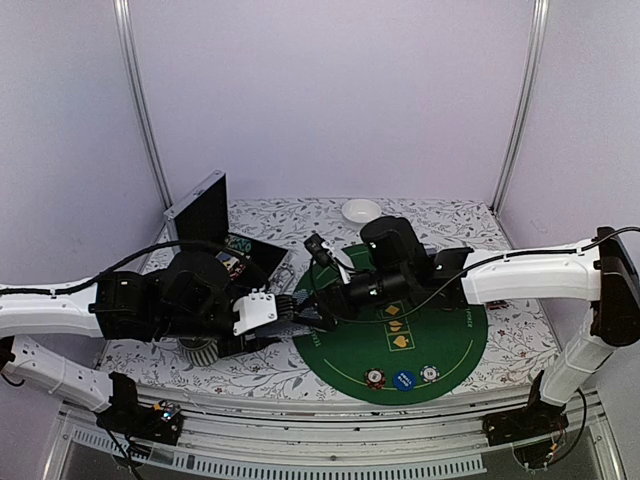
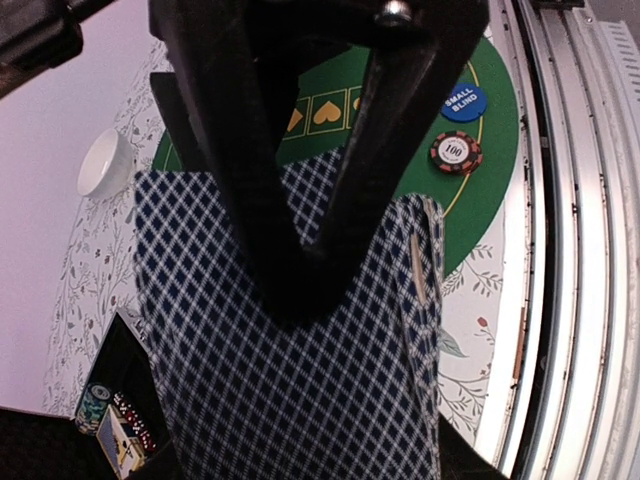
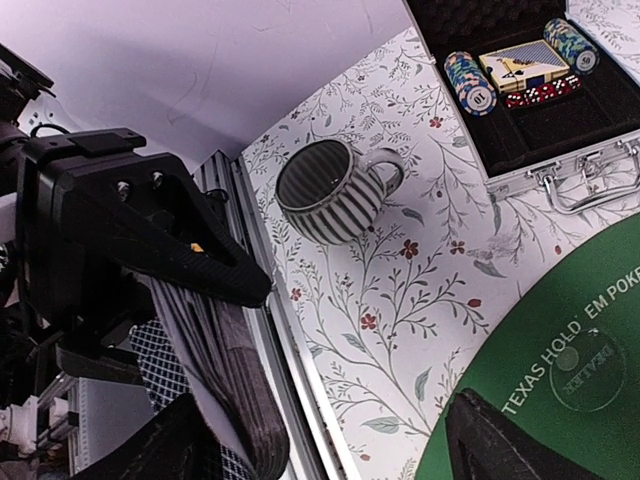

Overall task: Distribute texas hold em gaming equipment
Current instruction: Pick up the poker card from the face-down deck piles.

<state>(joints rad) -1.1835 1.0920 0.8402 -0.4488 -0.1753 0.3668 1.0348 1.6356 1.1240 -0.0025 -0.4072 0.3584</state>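
I have my left end effector [image 2: 297, 275] clamped on the deck of playing cards [image 2: 300, 400], above the left edge of the green mat [image 1: 440, 350]. My right end effector [image 3: 330, 435] gapes wide just beside the deck, holding nothing. The blue button [image 1: 403, 380] lies at the mat's near edge.

Top view – high behind arm bases, looks down over whole tabletop [image 1: 270, 215]. Left wrist view – very near, cards [image 2: 300, 400] fill frame, mat [image 2: 490, 190] beyond. Right wrist view: low over tabletop, faces mug [image 3: 330, 190] and case [image 3: 520, 100]. All three share mat, case.
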